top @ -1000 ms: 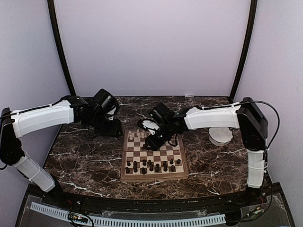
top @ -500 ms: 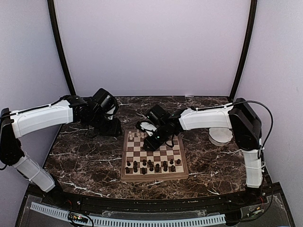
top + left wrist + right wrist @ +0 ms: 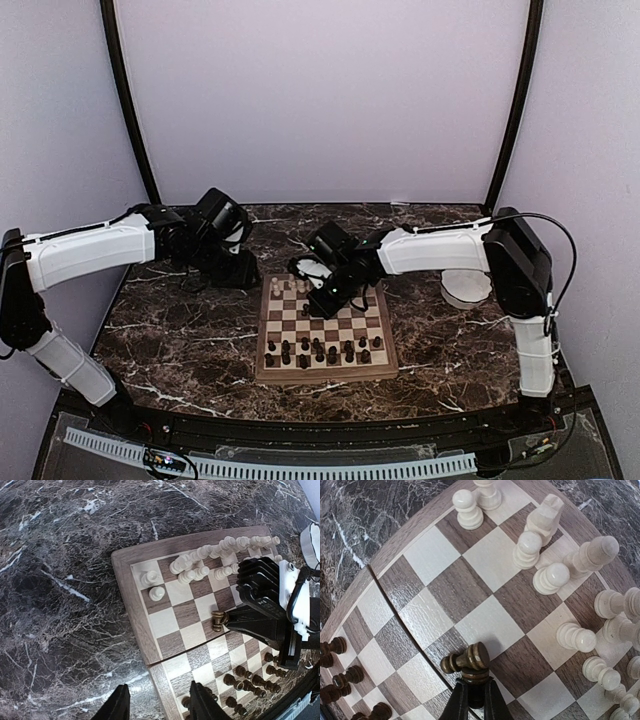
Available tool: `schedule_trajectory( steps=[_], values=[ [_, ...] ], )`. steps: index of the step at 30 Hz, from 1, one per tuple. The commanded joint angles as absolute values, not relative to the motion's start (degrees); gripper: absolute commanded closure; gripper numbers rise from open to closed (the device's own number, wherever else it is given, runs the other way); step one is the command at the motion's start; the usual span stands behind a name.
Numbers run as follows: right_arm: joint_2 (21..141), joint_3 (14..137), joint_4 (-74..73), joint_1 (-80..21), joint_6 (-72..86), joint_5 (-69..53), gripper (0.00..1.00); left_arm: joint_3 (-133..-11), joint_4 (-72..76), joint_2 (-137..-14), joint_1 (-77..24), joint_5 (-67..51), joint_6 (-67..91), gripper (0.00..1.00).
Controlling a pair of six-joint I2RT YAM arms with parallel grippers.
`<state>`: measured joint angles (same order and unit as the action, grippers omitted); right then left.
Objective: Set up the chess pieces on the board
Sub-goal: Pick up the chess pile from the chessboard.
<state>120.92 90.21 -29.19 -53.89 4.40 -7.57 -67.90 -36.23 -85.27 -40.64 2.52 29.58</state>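
Note:
The board [image 3: 325, 377] lies mid-table. Cream chess pieces [image 3: 290, 287] crowd its far rows [image 3: 200, 555] [image 3: 540, 525], and dark brown ones [image 3: 320, 350] fill the near rows [image 3: 245, 675]. My right gripper [image 3: 325, 290] is low over the board's middle [image 3: 474, 700], shut on a dark brown ridged piece [image 3: 479, 677] [image 3: 217, 621]. A dark pawn [image 3: 465, 659] lies on its side against that piece. My left gripper [image 3: 235, 268] hangs open above the board's left rim [image 3: 160, 706], nothing between its fingers.
A white scalloped bowl [image 3: 467, 288] stands on the marble table to the right of the board, behind the right arm. Several cream pieces [image 3: 570, 635] stand close behind the right gripper. Dark marble surrounds the board [image 3: 60, 605].
My right gripper shifted slightly left and back over the board, then closed on the dark brown piece. The left arm stayed still.

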Motion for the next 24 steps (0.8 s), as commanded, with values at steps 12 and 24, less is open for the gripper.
schedule_trajectory(
  steps=[12,24],
  values=[
    [106.69,86.32,-30.33,-54.41,3.60,-8.94,0.94,-65.88,-23.16,-87.71,-40.12,-14.51,28.34,0.52],
    [101.07,80.98,-28.80,-54.49,4.71,-13.96,0.94,-63.45,-12.62,-89.27,-39.90,-26.69,27.62,0.52]
  ],
)
